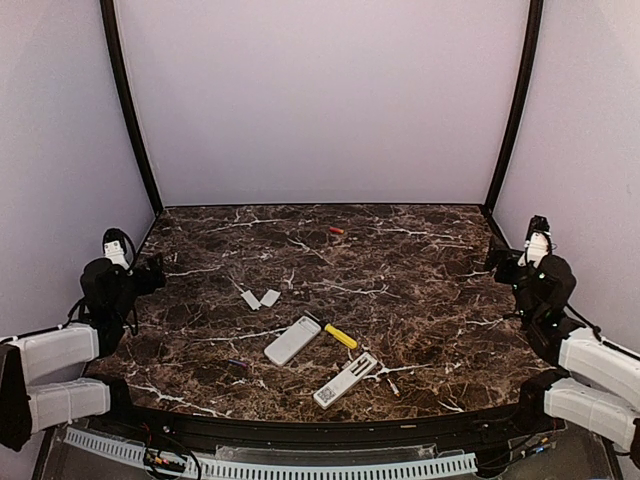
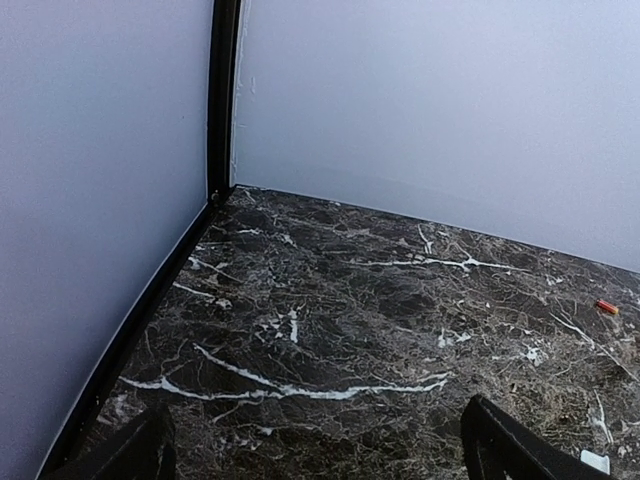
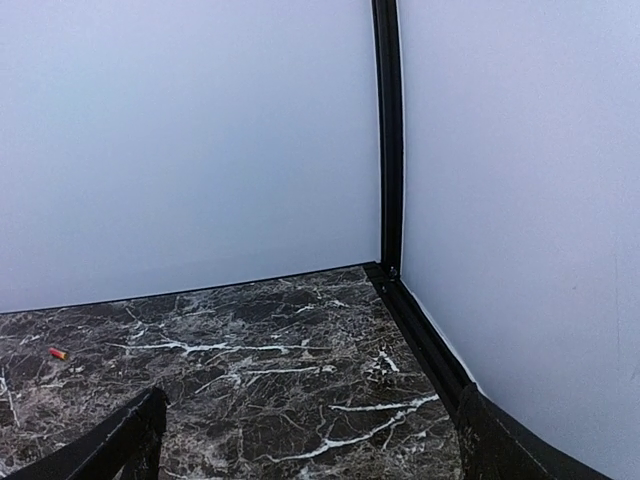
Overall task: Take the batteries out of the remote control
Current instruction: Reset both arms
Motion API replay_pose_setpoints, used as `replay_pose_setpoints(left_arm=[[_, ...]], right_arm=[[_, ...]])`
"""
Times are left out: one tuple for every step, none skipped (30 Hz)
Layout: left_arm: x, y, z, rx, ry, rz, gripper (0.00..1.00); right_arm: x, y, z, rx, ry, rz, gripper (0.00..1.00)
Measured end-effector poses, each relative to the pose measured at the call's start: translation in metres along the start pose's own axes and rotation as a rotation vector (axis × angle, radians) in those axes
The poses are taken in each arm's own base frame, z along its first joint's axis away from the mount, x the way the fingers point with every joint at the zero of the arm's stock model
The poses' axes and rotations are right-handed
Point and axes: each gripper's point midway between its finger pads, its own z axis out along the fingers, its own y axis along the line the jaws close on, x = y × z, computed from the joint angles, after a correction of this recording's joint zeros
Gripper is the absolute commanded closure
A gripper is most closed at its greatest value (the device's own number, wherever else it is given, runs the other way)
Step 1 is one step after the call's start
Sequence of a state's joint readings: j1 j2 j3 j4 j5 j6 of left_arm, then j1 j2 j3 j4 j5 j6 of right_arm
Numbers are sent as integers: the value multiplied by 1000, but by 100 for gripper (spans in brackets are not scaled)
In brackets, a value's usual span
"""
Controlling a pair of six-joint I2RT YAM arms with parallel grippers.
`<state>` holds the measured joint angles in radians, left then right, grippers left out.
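**A:** Where are your fingers right now?

**B:** My left fingers (image 2: 135,455) hang over the 9 o'clock edge of the desk (image 1: 430,250), and my right fingers (image 3: 510,450) over the 3 o'clock edge. Both pairs are spread wide with nothing between them.

**A:** And the batteries?

**B:** I see one reddish battery (image 1: 336,231) lying alone toward 12 o'clock, near the back wall. A small dark speck (image 1: 236,363) sits at about 8 o'clock from the white remote, too small to identify.

**A:** The remotes?

**B:** The white remote (image 1: 292,340) and the second remote (image 1: 346,380) lie slanted toward 6 o'clock, well apart from that battery. The yellow-handled tool (image 1: 338,335) lies just beside the white remote. Two cover plates (image 1: 260,298) rest side by side at its 11 o'clock.
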<state>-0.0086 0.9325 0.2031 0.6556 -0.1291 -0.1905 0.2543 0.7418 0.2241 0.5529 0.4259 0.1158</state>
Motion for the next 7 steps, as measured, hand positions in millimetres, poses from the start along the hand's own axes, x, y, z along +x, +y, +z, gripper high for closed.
replay_pose_setpoints(left_arm=[[3,0,1,-2,11,1,1],[5,1,2,-3,17,2,1],[6,1,2,-4,19,3,1],[6,1,2,-4,18,2,1],[5,1,2,-5,18,2,1],[5,1,2,-7,17,2,1],[5,1,2,-7,17,2,1]], right_arm=[[1,0,0,3,4,-4,1],[2,0,1,4,7,-7,1],[3,-1,1,5,9,-8,1],[3,-1,1,5,10,-10,1],[4,-1,1,6,11,-11,1],[4,-1,1,6,11,-11,1],[4,-1,1,6,11,-11,1]])
